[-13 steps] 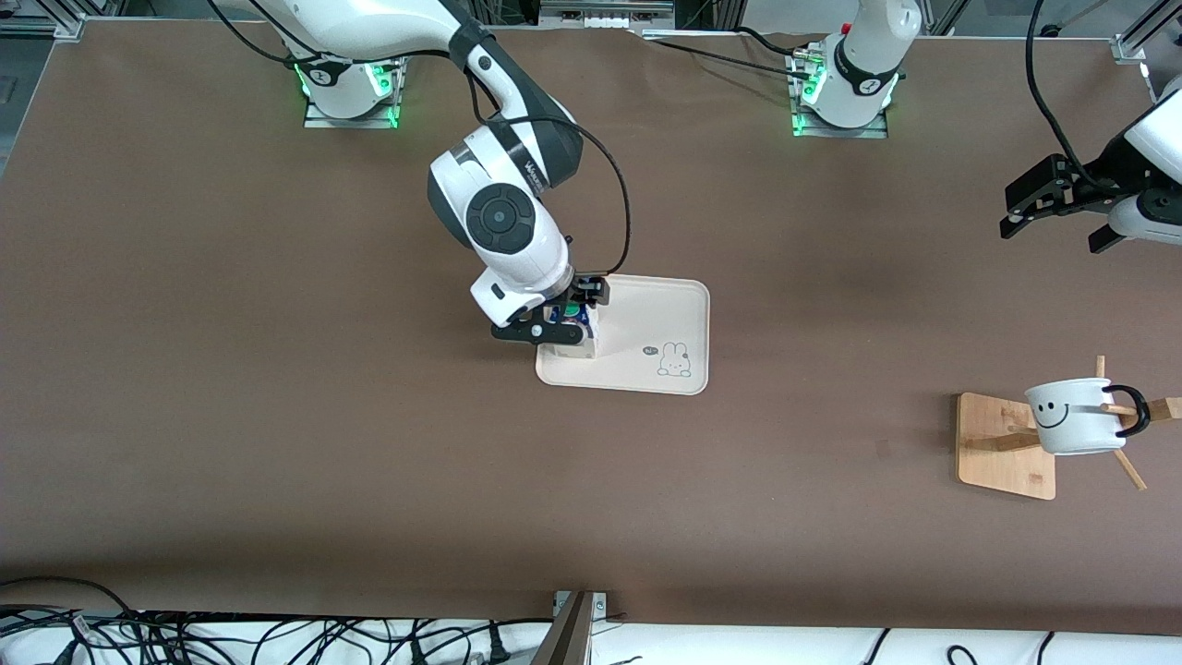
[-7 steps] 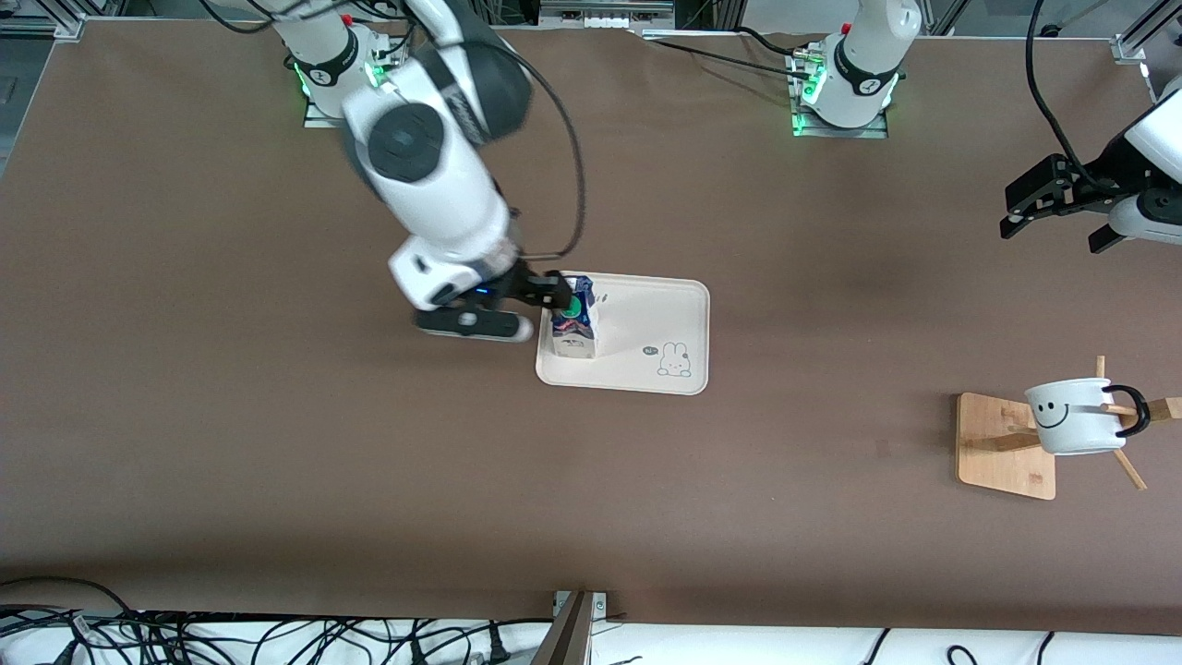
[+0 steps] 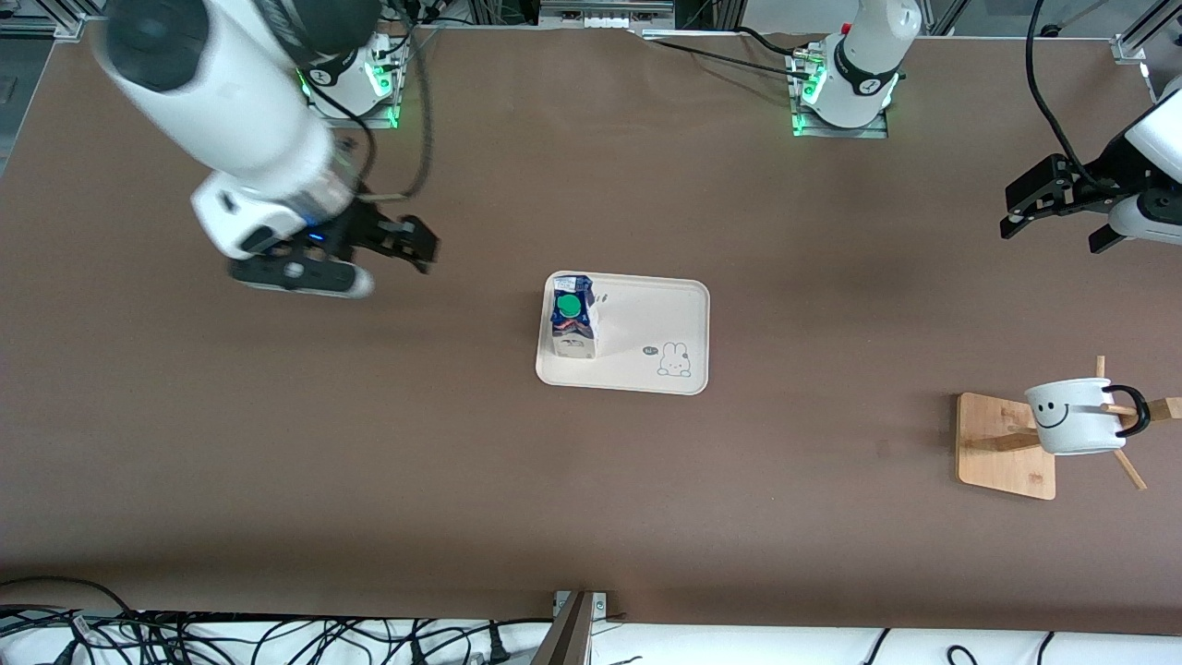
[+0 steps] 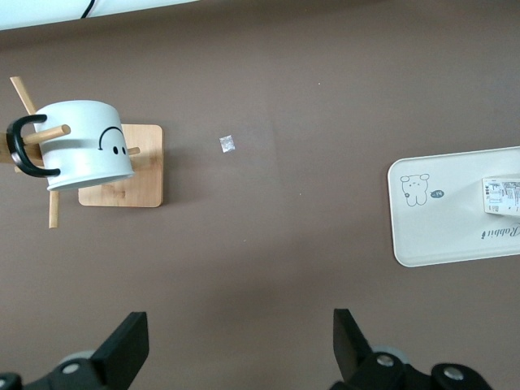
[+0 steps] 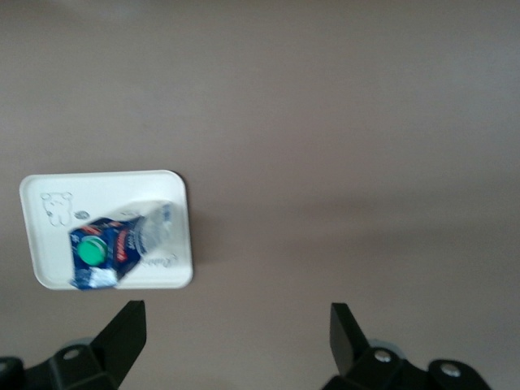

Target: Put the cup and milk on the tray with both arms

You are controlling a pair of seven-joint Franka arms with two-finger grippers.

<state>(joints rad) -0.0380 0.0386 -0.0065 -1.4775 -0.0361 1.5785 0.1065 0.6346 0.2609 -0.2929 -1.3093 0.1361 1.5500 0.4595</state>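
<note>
The milk (image 3: pixel 572 319) stands upright with its green cap up on the cream tray (image 3: pixel 646 314), at the tray's end toward the right arm. My right gripper (image 3: pixel 416 245) is open and empty, over bare table, apart from the tray toward the right arm's end. The right wrist view shows the milk (image 5: pixel 114 244) on the tray (image 5: pixel 97 191) away from my open gripper (image 5: pixel 236 333). The cup (image 3: pixel 1076 416) hangs by its handle on a wooden rack (image 3: pixel 1007 448). My left gripper (image 3: pixel 1057 231) waits open over the table's left-arm end. The left wrist view shows the cup (image 4: pixel 81 146) and tray (image 4: pixel 439 236).
The rack's wooden pegs (image 3: pixel 1131 471) stick out round the cup. A small scrap (image 4: pixel 227 144) lies on the table between rack and tray. Cables (image 3: pixel 231 637) run along the table's edge nearest the front camera. Both arm bases (image 3: pixel 845 92) stand at the farthest edge.
My right gripper let go of the milk, left it standing on the tray, and drew back toward the right arm's end of the table. The left arm has not moved.
</note>
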